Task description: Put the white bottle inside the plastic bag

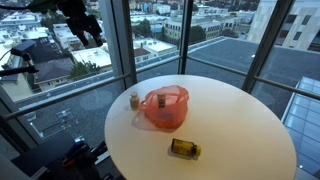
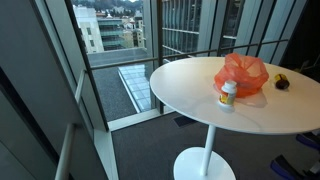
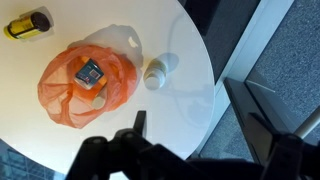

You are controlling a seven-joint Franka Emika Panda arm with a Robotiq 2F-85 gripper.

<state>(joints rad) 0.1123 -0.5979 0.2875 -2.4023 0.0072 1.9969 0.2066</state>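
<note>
Though not inside anything yet, got the white bottle standing upright on the round white table, with a white cap on top. Sits just beside the orange plastic bag, at about 3 o'clock from it in the wrist view; touching or a hair apart, can't tell. Same bottle lands at roughly 9 o'clock of the bag in an exterior view, and at 7 o'clock of the bag in an exterior view, near the table's edge.

Got the bag slumped near the middle of the table, translucent, with something small, squarish and bluish inside. No idea what.

Also spotted a yellow bottle lying on its side at 10 o'clock from the bag in the wrist view, well apart from the white one.

Found the gripper poking in from 6 o'clock of the wrist view, looking down on the table, well clear of bag and bottle. Fingers apart or together? Apart, wide open.

Seeing the arm up at 11 o'clock of the frame in an exterior view, dark against the tall windows and city rooftops.
</note>
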